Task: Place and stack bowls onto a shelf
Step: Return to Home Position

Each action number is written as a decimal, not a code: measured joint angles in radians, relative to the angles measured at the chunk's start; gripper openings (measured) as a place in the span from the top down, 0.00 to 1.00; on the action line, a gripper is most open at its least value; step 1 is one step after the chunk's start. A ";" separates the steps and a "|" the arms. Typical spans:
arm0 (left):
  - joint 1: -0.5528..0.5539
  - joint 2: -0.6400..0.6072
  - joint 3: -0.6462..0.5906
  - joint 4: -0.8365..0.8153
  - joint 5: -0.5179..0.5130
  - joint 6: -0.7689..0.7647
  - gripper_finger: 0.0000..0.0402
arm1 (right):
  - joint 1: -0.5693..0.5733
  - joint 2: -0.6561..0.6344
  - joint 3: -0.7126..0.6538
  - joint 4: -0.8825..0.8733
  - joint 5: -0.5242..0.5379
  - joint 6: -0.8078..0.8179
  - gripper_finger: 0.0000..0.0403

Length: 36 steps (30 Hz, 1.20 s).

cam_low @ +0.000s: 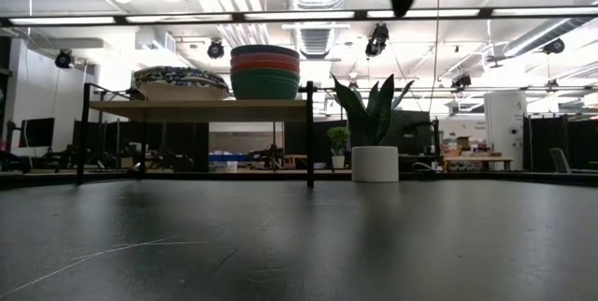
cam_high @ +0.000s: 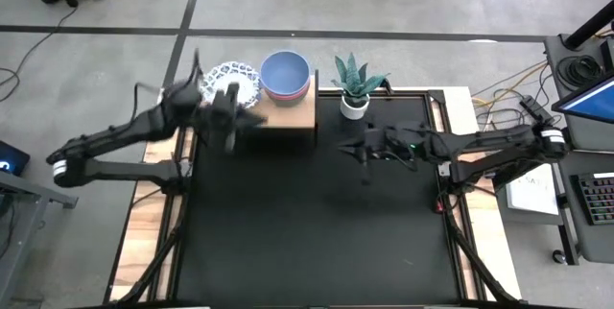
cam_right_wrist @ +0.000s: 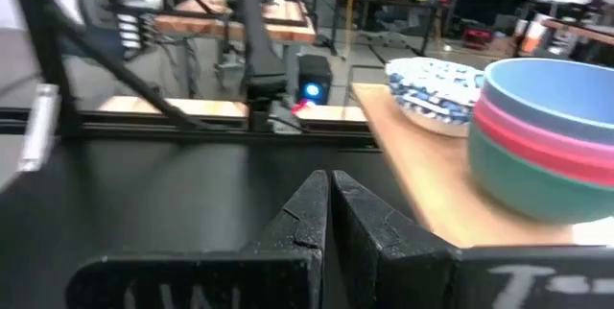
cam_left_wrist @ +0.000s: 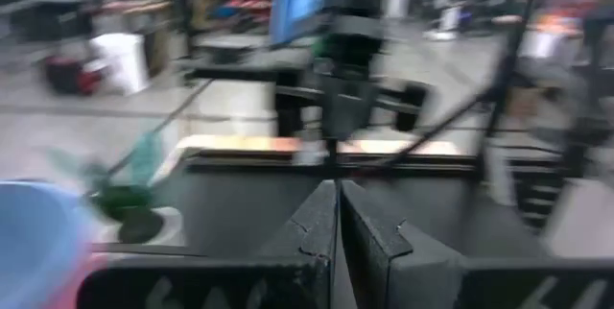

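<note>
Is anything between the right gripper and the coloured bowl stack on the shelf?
Nothing visible. From the right gripper, the coloured bowl stack shows unobstructed; the plant pot stands aside. The left gripper hangs nearby.

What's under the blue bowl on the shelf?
Nested under the blue bowl are a pink bowl, a red bowl and a green bowl, the green one resting on the shelf. Only their outer bands show; their insides are covered.
</note>
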 joint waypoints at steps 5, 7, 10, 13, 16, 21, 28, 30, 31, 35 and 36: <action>-0.250 -0.211 -0.225 0.093 -0.100 -0.011 1.00 | 0.070 -0.125 -0.108 0.011 0.001 0.021 0.98; -0.319 -0.287 -0.298 0.107 -0.115 -0.009 1.00 | 0.100 -0.161 -0.152 0.034 0.001 0.019 0.98; -0.382 -0.384 -0.387 0.127 -0.117 -0.021 1.00 | 0.135 -0.216 -0.212 0.082 0.001 0.017 0.98; -0.393 -0.474 -0.453 0.129 -0.119 -0.034 1.00 | 0.160 -0.264 -0.265 0.117 0.007 0.023 0.98; -0.391 -0.551 -0.501 0.137 -0.120 -0.050 1.00 | 0.169 -0.300 -0.313 0.135 0.010 0.041 0.98; -0.391 -0.642 -0.581 0.159 -0.134 -0.053 1.00 | 0.168 -0.354 -0.377 0.139 0.011 0.052 0.98; -0.390 -0.729 -0.685 0.190 -0.221 -0.107 1.00 | 0.168 -0.467 -0.522 0.250 0.009 0.019 0.98; -0.390 -0.750 -0.714 0.214 -0.224 -0.107 1.00 | 0.168 -0.513 -0.564 0.257 0.004 0.007 0.98; -0.390 -0.760 -0.730 0.222 -0.225 -0.101 1.00 | 0.168 -0.538 -0.583 0.257 0.003 0.000 0.98; -0.390 -0.797 -0.801 0.274 -0.243 -0.091 1.00 | 0.168 -0.641 -0.658 0.257 0.002 -0.018 0.98; -0.390 -0.806 -0.822 0.287 -0.243 -0.091 1.00 | 0.168 -0.668 -0.674 0.258 0.002 -0.024 0.98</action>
